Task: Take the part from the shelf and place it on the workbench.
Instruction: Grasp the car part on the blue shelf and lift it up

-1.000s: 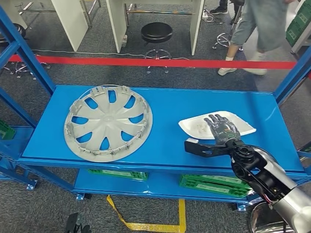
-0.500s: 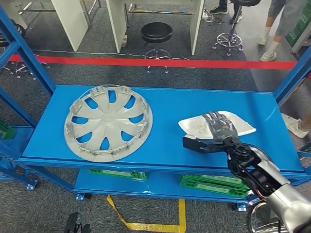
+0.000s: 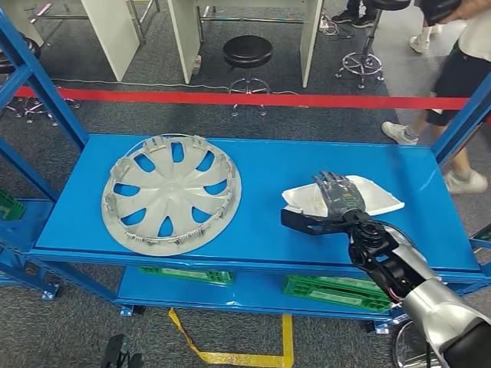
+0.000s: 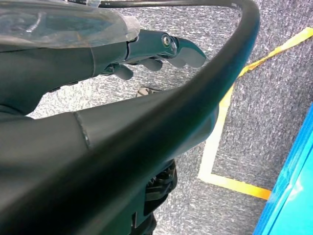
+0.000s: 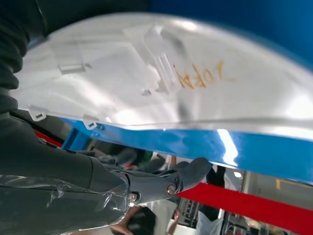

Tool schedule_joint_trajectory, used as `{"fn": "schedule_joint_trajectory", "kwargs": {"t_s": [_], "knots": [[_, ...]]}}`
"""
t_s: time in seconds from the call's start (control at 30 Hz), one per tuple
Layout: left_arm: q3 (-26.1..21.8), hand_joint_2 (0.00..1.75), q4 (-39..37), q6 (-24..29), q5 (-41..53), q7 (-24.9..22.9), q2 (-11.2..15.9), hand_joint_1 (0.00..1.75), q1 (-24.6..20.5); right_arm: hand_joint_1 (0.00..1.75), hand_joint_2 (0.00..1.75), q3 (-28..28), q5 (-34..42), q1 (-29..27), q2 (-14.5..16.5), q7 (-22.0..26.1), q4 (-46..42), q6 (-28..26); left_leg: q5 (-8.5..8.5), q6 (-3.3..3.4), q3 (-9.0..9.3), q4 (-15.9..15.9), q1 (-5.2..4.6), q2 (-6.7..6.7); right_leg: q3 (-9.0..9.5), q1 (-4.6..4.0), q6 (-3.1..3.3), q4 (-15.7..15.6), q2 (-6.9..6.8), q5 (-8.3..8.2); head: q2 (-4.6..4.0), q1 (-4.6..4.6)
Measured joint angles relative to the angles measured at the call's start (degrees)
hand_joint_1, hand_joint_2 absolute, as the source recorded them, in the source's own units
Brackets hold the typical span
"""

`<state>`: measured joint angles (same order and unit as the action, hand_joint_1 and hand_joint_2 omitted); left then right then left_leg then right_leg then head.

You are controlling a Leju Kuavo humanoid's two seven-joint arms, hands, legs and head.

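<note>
A flat white plastic part (image 3: 379, 196) lies at the right of the blue shelf top (image 3: 266, 165). My right hand (image 3: 338, 196) lies over the part's left half, fingers held together above it and the black wrist camera mount sticking out left above the shelf. In the right wrist view the white part (image 5: 166, 83) with orange writing spans the blue shelf edge, and the fingers sit apart from it. A grey wheel cover (image 3: 171, 193) lies flat at the shelf's left. My left hand (image 4: 162, 49) hangs over the grey floor with nothing in it.
Blue uprights (image 3: 43, 88) frame the shelf at both ends. Green crates (image 3: 336, 291) sit on the lower shelf. Behind the shelf run a red tape barrier (image 3: 243, 98), a black stool (image 3: 247, 50) and white desks. A person (image 3: 460, 73) walks at the far right.
My right hand has slid a little left and farther over the white part. People in the background have walked on; the wheel cover has not moved.
</note>
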<state>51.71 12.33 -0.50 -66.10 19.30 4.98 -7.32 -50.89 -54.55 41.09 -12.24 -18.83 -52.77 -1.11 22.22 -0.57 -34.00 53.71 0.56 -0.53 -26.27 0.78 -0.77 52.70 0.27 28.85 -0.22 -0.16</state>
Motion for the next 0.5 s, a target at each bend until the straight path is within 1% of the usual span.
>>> {"fn": "schedule_joint_trajectory", "kwargs": {"t_s": [0.07, 0.13, 0.33, 0.5], "knots": [[0.0, 0.0, 0.0, 0.0, 0.1, 0.0, 0.0, 0.0, 0.0, 1.54, 1.75, 0.0, 0.0, 0.0, 0.2, 0.0, 0.7, 0.0, 0.0, 0.0, 0.0, 0.0, 0.0, 0.0, 0.0, 0.0, 0.0, 0.0, 0.0, 0.0, 0.0, 0.01], [0.0, 0.0, 0.0, 0.0, 0.2, 0.0, 0.0, 0.0, 0.0, 1.58, 1.75, 0.0, 0.0, 0.0, 0.3, 0.0, 1.3, 0.0, 0.0, 0.0, 0.0, 0.0, 0.0, 0.0, 0.0, 0.0, 0.0, 0.0, 0.0, 0.0, 0.0, 0.0], [0.0, 0.0, 0.0, 0.0, 0.2, 0.0, 0.0, 0.0, 0.0, 1.61, 1.75, 0.0, 0.0, -0.1, 0.5, 0.0, 2.4, 0.0, 0.0, 0.0, 0.0, 0.0, 0.0, 0.0, 0.04, 0.0, 0.0, 0.0, 0.0, 0.0, 0.0, 0.0], [0.0, 0.0, 0.0, -0.1, 0.1, 0.2, 0.0, 0.0, 0.0, 1.71, 1.75, 0.0, 0.0, 0.0, 0.6, 0.0, 2.8, 0.2, 0.0, 0.0, 0.0, 0.0, 0.01, 0.0, 0.01, 0.0, 0.0, 0.0, 0.0, 0.0, 0.0, -0.03]]}}
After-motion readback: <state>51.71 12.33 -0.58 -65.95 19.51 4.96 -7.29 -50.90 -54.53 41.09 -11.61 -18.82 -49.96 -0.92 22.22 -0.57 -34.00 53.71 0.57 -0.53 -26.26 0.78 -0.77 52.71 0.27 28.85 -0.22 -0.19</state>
